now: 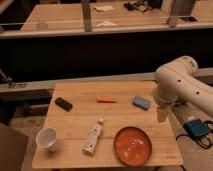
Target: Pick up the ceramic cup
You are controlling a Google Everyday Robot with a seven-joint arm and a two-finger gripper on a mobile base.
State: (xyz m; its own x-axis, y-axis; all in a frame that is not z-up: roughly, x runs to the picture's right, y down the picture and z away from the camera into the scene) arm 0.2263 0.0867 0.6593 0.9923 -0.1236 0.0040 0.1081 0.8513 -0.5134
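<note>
The ceramic cup (47, 138) is small, white and tapered. It stands upright near the front left corner of the wooden table (125, 112). My white arm reaches in from the right, and its gripper (163, 114) hangs over the table's right edge, open and holding nothing. The gripper is far to the right of the cup, with the whole width of the table between them.
On the table lie a white tube-like bottle (93, 136), an orange plate (132, 145), a blue block (141, 102), a thin orange item (106, 99) and a black object (63, 104). A blue box with cables (197, 129) sits on the floor to the right. Counters and a railing run behind.
</note>
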